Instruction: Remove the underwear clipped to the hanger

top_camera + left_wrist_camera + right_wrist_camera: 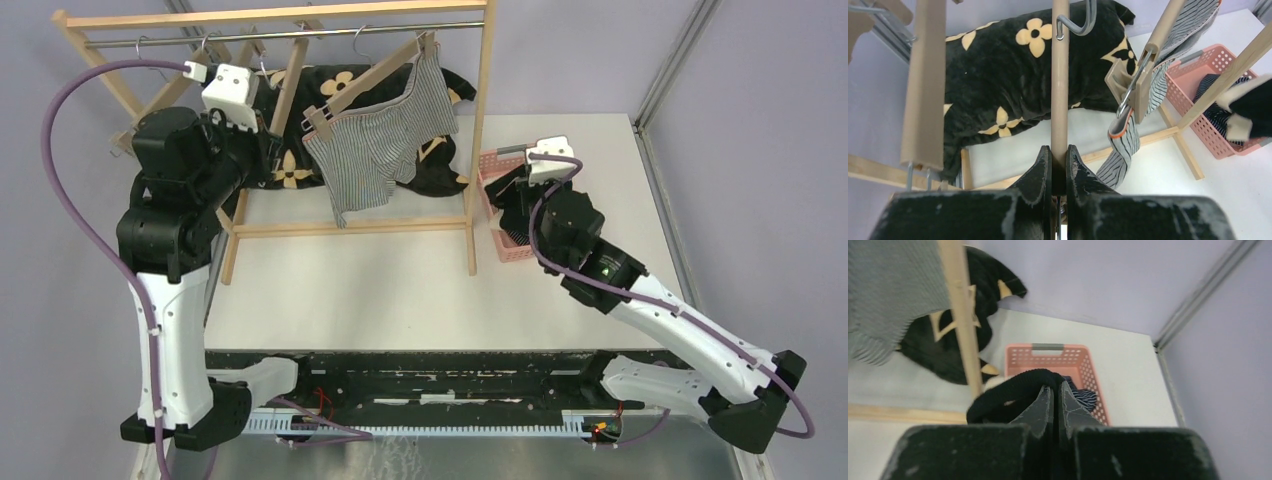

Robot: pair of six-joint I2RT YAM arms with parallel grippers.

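Underwear: grey pair (375,140) still clipped left of basket (1048,347); navy pair (1083,395) inside; right gripper (1054,387) pinches black pair (1003,395) above it; left gripper (1060,152) pinches bare hanger (1060,90).

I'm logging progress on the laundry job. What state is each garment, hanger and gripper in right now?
grey striped underwear: hanging, clipped to a tilted hanger.
black underwear: unclipped, pinched by the right gripper at the pink basket.
navy striped underwear: lying in the basket.
left gripper: shut on a bare hanger, on its bar.
right gripper: shut on the black underwear.
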